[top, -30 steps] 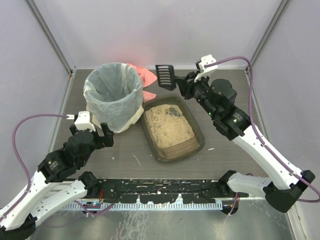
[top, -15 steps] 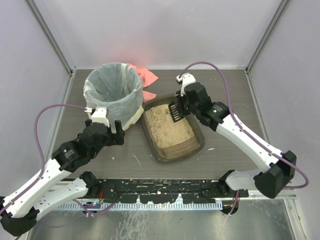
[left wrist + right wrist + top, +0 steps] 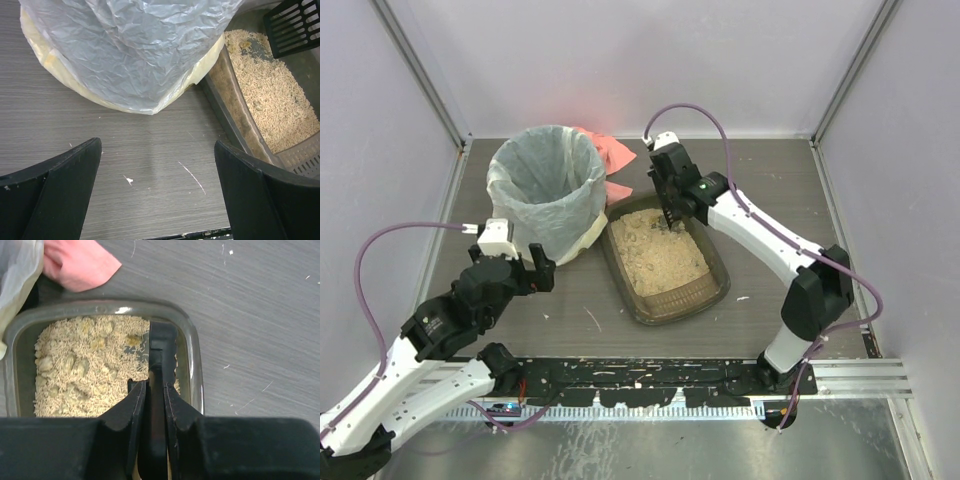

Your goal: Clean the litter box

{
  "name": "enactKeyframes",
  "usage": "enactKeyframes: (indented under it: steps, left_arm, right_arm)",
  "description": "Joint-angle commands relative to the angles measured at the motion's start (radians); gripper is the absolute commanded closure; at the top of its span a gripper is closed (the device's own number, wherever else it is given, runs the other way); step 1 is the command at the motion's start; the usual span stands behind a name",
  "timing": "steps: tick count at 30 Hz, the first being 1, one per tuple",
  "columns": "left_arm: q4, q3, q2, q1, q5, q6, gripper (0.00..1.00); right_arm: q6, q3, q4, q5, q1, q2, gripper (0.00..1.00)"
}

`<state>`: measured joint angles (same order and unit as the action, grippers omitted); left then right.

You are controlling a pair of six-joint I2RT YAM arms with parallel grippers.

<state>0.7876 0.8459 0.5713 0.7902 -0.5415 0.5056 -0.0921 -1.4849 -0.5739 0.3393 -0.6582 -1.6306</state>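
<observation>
The litter box (image 3: 672, 306) is a dark smoky tray of tan litter in the middle of the table, just right of the bin. My right gripper (image 3: 672, 208) hangs over its far end, shut on the handle of a small black slotted scoop (image 3: 162, 342) whose blade dips into the litter by the box's far right wall (image 3: 196, 365). Several clumps (image 3: 67, 362) lie in the litter to the left of the scoop. My left gripper (image 3: 525, 268) is open above bare table in front of the bin; in its wrist view the scoop (image 3: 295, 25) and box wall (image 3: 225, 112) show at the right.
A round bin lined with a white bag (image 3: 545, 190) stands left of the box and touches its far left corner. A pink cloth (image 3: 615, 152) lies behind the bin. Grey walls close in the table on three sides. A black rail (image 3: 640, 380) runs along the near edge.
My right arm swung left and down, carrying the scoop from behind the box into the litter at its far end. The left gripper moved toward the bin, then drew back a little.
</observation>
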Motion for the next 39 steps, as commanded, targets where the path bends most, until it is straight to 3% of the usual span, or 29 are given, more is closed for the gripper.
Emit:
enactKeyframes:
  steps: [1, 14, 23, 30, 39]
  left_arm:
    - [0.008, 0.03, -0.008, -0.002, -0.04, -0.001, 0.03]
    - [0.012, 0.025, -0.01, -0.002, -0.062, -0.013, 0.02]
    - [0.01, 0.015, -0.022, -0.002, -0.07, -0.013, 0.01]
    - [0.009, 0.01, -0.024, -0.003, -0.071, -0.012, 0.01]
    - [0.014, 0.01, -0.031, -0.002, -0.07, -0.01, 0.01]
  right_arm:
    - [0.053, -0.132, -0.015, 0.079, 0.001, -0.065, 0.99]
    - [0.114, -0.267, -0.069, 0.033, -0.018, -0.253, 0.99]
    - [0.134, -0.329, -0.087, -0.182, -0.052, -0.294, 0.99]
    - [0.141, -0.334, -0.126, -0.265, -0.061, -0.287, 0.99]
    - [0.088, -0.37, -0.156, -0.439, 0.016, -0.306, 0.99]
